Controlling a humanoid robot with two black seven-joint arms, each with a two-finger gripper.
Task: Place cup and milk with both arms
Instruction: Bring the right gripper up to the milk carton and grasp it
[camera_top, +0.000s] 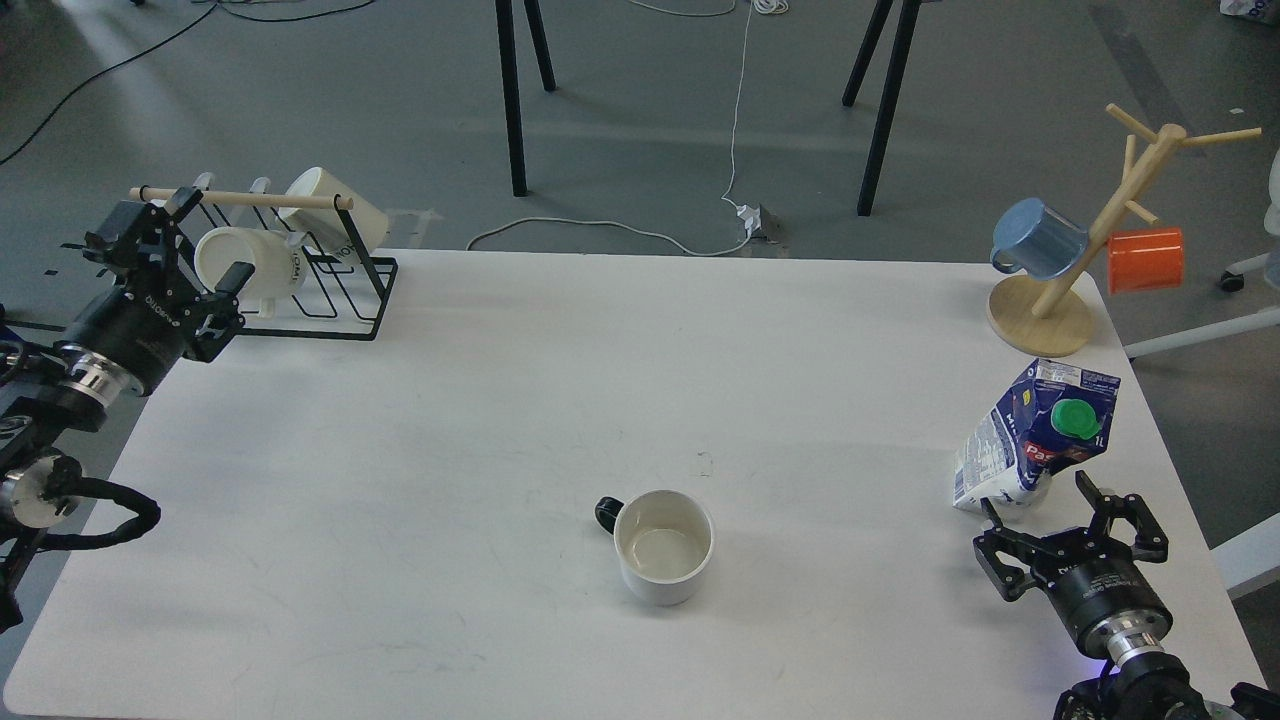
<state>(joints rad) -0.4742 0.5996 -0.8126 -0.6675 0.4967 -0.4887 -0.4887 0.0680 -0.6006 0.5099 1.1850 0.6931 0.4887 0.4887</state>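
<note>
A white cup (664, 546) with a black handle stands upright near the front middle of the white table (560, 360). A blue and white milk carton (1035, 436) with a green cap stands tilted at the right edge. My right gripper (1065, 516) is open, just in front of the carton, its fingers reaching to the carton's base. My left gripper (175, 250) is open at the table's far left corner, beside the black wire rack, far from the cup.
A black wire rack (300, 265) with white mugs and a wooden bar stands at the back left. A wooden mug tree (1090, 260) holds a blue mug and an orange mug at the back right. Stand legs and cables are on the floor behind.
</note>
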